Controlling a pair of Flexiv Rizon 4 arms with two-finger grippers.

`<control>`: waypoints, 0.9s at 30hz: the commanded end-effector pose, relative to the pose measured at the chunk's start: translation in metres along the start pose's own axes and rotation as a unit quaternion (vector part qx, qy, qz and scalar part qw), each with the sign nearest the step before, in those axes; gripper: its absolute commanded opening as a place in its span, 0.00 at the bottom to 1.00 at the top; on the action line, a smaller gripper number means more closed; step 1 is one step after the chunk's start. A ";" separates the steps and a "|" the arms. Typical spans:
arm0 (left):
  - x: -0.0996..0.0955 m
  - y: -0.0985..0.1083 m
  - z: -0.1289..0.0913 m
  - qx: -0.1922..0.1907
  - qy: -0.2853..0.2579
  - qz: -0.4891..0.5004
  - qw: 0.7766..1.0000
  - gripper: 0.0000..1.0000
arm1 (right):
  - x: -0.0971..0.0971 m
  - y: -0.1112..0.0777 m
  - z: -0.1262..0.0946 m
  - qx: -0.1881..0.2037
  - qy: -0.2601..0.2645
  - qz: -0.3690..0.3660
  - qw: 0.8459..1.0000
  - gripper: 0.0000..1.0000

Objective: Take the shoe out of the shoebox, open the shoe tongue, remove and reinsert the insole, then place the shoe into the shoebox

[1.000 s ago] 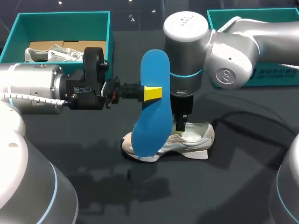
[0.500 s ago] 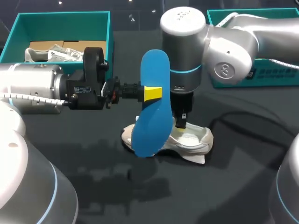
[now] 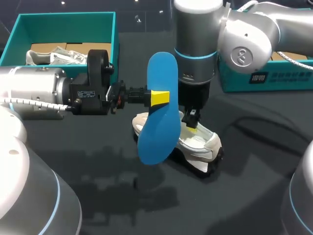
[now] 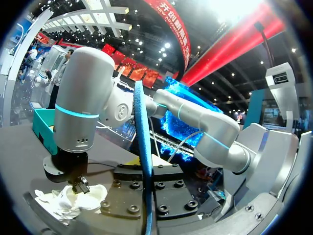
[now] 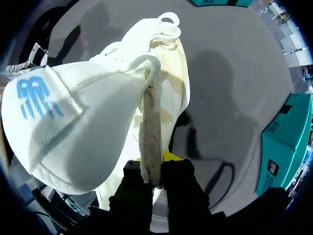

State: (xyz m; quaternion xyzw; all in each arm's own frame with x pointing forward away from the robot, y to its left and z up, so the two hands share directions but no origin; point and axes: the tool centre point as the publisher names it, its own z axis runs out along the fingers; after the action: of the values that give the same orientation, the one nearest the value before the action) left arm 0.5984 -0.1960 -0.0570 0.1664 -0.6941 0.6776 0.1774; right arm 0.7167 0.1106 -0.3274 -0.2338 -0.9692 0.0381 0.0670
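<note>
My left gripper (image 3: pixel 160 97) is shut on a blue insole (image 3: pixel 157 105) and holds it upright above the table; in the left wrist view the insole (image 4: pixel 143 161) stands edge-on ahead of the fingers. Behind it a white shoe (image 3: pixel 199 142) is tilted on the dark table (image 3: pixel 98 186), toe end raised. My right gripper (image 3: pixel 192 123) points down into the shoe's opening. In the right wrist view it (image 5: pixel 151 178) is shut on the shoe's side edge (image 5: pixel 150 132). The tongue (image 5: pixel 54 112), with a blue logo, is folded out beside it.
An open teal shoebox (image 3: pixel 19 34) with paper and another shoe sits at the back left. A second teal box (image 3: pixel 234 83) is at the back right, behind my right arm (image 3: pixel 244 44). Dark table surface stretches in front of the shoe.
The right gripper has shut on the shoe's edge and pulled it up and back, so the toe end rose and swung away. The left arm and insole have not moved.
</note>
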 end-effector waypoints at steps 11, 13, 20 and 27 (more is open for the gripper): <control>0.001 0.002 0.001 0.002 -0.001 0.000 1.000 0.00 | 0.037 0.008 -0.012 -0.114 -0.013 0.204 0.972 0.00; 0.001 0.002 0.001 0.002 -0.001 0.000 1.000 0.00 | 0.043 0.008 -0.011 -0.131 0.001 0.278 0.952 0.00; 0.001 0.002 0.001 0.002 -0.001 0.000 1.000 0.00 | 0.044 0.008 -0.011 -0.117 -0.002 0.309 0.944 0.00; 0.001 0.002 0.001 0.002 -0.001 0.000 1.000 0.00 | 0.044 0.013 -0.008 -0.129 0.006 0.342 0.931 0.00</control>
State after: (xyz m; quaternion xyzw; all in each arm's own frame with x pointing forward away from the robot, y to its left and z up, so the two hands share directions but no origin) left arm 0.5984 -0.1960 -0.0570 0.1664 -0.6941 0.6776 0.1774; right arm 0.6880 0.1435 -0.3127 -0.5364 -0.8423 -0.0437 0.0302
